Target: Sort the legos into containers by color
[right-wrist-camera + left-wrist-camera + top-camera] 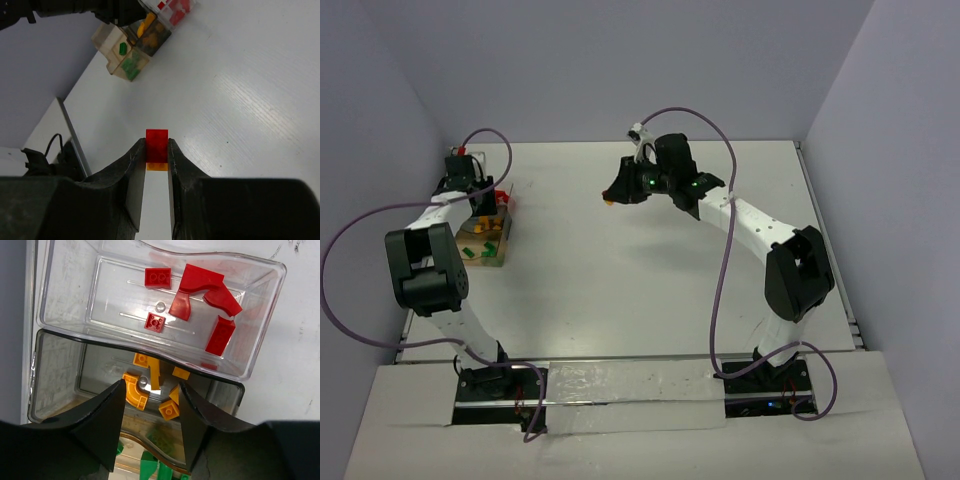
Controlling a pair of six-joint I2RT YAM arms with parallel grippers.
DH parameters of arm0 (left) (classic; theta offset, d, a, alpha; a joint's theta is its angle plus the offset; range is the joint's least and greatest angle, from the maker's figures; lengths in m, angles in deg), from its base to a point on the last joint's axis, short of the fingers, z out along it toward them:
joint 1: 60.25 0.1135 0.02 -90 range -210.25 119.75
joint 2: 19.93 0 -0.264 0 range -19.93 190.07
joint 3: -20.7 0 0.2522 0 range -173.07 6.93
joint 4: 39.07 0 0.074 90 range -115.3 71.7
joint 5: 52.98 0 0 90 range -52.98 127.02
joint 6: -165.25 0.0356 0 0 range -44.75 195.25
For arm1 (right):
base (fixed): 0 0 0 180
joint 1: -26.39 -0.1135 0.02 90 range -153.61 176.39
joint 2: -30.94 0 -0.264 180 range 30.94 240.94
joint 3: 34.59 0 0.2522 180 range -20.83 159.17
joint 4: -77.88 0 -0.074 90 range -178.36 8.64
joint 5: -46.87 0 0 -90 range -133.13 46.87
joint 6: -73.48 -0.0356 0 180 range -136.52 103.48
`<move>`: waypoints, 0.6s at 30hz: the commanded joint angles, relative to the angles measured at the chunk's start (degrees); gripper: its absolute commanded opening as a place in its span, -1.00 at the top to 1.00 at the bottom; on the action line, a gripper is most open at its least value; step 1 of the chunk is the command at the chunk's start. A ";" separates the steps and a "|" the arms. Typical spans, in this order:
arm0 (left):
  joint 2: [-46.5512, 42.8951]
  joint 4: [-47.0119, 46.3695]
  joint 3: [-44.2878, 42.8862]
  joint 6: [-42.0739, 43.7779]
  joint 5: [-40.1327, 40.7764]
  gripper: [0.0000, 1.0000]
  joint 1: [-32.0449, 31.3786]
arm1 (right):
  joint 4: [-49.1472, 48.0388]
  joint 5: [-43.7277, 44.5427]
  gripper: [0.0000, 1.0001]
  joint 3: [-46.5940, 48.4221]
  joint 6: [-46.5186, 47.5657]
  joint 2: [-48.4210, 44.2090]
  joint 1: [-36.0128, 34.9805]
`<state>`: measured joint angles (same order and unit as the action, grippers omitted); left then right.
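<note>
Sorting looked nearly done: the containers (50, 295) held sorted legos (157, 276), left tool (151, 385) spread, right tool (156, 146) pinching 1 red-orange stack (156, 137).

Top view: mounted high above and behind the arm bases (498, 383), looking down and forward over the whole table (620, 270) from far off, bases at the bottom edge. Left wrist view: pointed almost straight down past the left fingers (102, 425), very close above the trays (60, 315), which fill the frame. Right wrist view: angled low across the tabletop past the right fingers (131, 175), facing the same trays, small at upper left. Shared by all three: those trays, at left centre from above.
</note>
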<state>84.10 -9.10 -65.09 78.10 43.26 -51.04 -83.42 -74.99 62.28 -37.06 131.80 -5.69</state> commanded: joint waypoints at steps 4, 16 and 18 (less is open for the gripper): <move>-15.45 -2.68 1.61 -0.09 -20.95 -0.12 0.50 | -1.64 7.90 1.00 1.65 -17.67 -1.34 0.44; -25.78 -12.75 10.04 -25.00 -48.23 -0.07 -15.71 | -1.69 8.13 1.00 0.99 -37.29 -0.31 0.96; -25.45 -11.95 9.67 -25.83 -47.33 -0.07 -19.10 | -0.43 8.73 1.00 1.00 -38.48 -0.39 0.96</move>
<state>57.54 -19.73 -56.47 59.79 1.38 -66.18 -83.19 -66.55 62.41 -70.07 131.80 -5.05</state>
